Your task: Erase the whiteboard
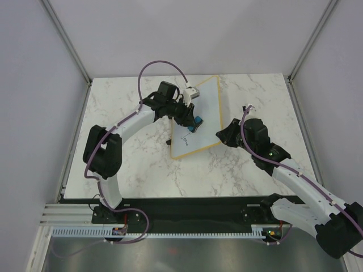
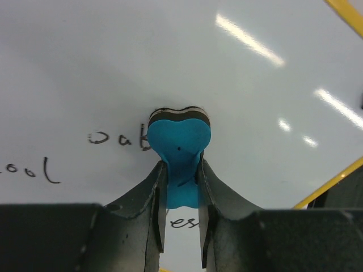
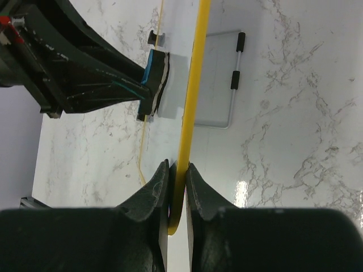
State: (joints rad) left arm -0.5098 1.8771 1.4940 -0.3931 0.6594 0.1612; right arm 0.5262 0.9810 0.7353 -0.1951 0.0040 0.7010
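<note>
- Marble-patterned worktop (image 1: 227,175) carries the whiteboard (image 1: 207,107) at its centre, between the two arms, with its long axis running away from the bases.
- Whiteboard frame is yellow, and dark handwriting (image 2: 113,139) stands on the white face (the words are not legible in full).
- Left gripper (image 2: 181,170) is closed tight on a blue eraser (image 2: 179,139), heart-shaped. The eraser's layered pad end is pressed against the board face, touching the end of the writing.
- Right gripper (image 3: 177,170) is closed on the whiteboard's yellow frame edge, one finger on each side of it, near a rounded corner.
- Right wrist view shows the board edge-on; it is tipped up, not lying flat.
</note>
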